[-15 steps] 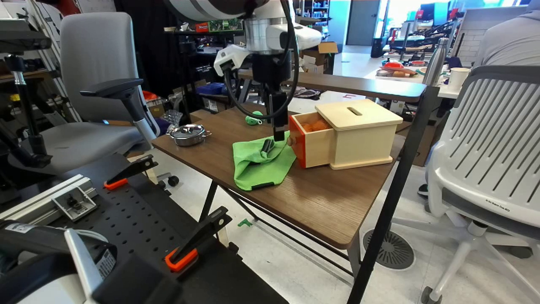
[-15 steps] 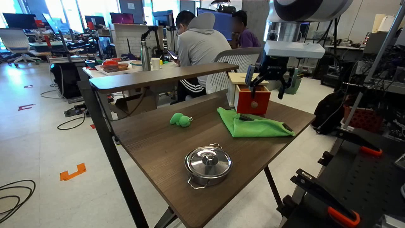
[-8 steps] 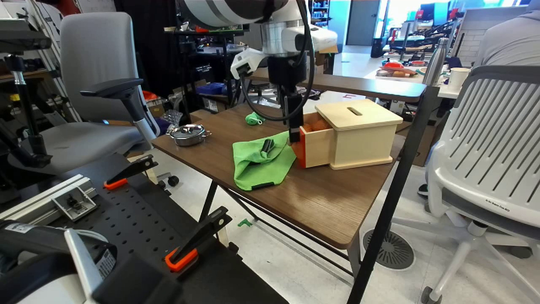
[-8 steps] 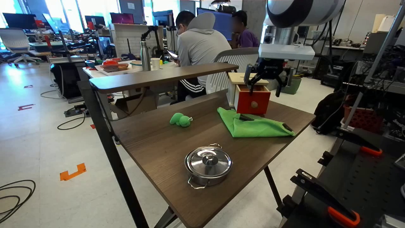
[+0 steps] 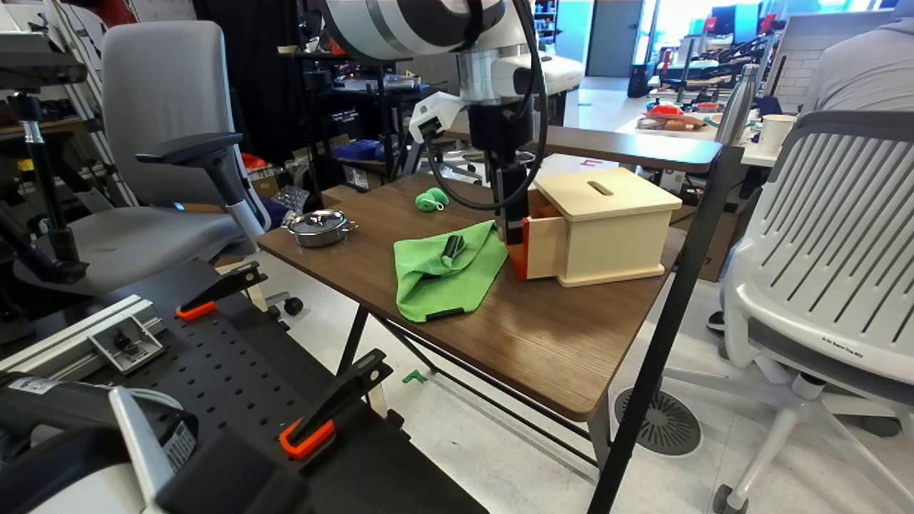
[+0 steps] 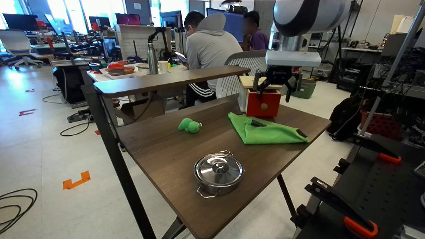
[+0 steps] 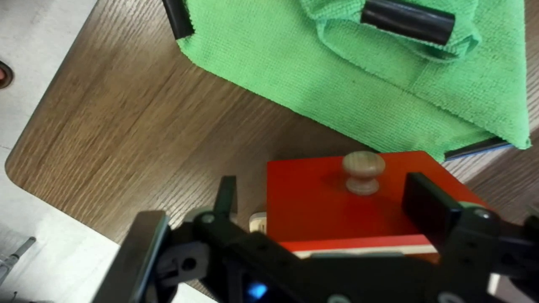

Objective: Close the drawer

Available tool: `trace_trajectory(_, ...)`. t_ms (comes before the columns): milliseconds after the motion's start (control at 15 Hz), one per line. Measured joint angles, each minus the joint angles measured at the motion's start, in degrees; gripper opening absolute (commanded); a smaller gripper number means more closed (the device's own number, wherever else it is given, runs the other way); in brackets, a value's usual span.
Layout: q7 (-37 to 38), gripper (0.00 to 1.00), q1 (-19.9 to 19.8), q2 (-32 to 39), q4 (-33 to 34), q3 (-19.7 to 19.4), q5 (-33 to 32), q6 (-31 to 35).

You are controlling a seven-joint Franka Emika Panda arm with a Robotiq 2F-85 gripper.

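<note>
We count one gripper [image 7: 323, 198], its two fingers [image 7: 427, 206] spread wide apart and holding nothing; whether either touches anything we cannot tell. The one drawer [image 5: 548, 250] stands partway out of its single pale wooden box [image 5: 621, 246], and in the wrist view its one round knob [image 7: 363, 168] shows between those fingers. In an exterior view one finger shows against the drawer's red front [image 6: 270, 111] and the second just past its edge. Something orange [image 5: 547, 210] shows inside the drawer, though how many pieces we cannot say. The box has one top with one slot [image 5: 600, 188], and it sits on one brown table [image 6: 166, 159] with one raised shelf [image 6: 172, 79] along an edge. Just in front of the drawer we see one rumpled green cloth [image 6: 269, 136], with three black pieces [image 7: 407, 20] on it in the wrist view. Well apart from the cloth are one green object [image 6: 188, 126] made of two rounded lobes and one lidded steel pot [image 6: 219, 177] with two side handles. On a single black perforated bench [image 5: 235, 371], in both exterior views, we count two clamps [image 5: 335, 400] with orange tips. Farther back, in an exterior view, we find two people [image 6: 214, 48], with one metal bottle [image 6: 152, 59] and one pale cup [image 6: 163, 66] beyond the shelf. In an exterior view we also see one grey chair [image 5: 168, 107] and one white chair [image 5: 821, 335].
</note>
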Motion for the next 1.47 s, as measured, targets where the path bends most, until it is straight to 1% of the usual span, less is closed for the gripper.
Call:
trace_trajectory(600,0.26,1.0,1.43,3.14,4.62,-2.94,-0.42,-0.01)
trace_trajectory(867,1.57,1.0,1.78,3.99,6.26,-4.24,-1.03,-0.01)
trace_trajectory(1267,4.88,1.0,3.08,4.22,6.56,-5.39,-3.51,-0.01)
trace_trajectory(1467,4.92,1.0,3.28,4.08,6.51,-5.4,-5.2,-0.75)
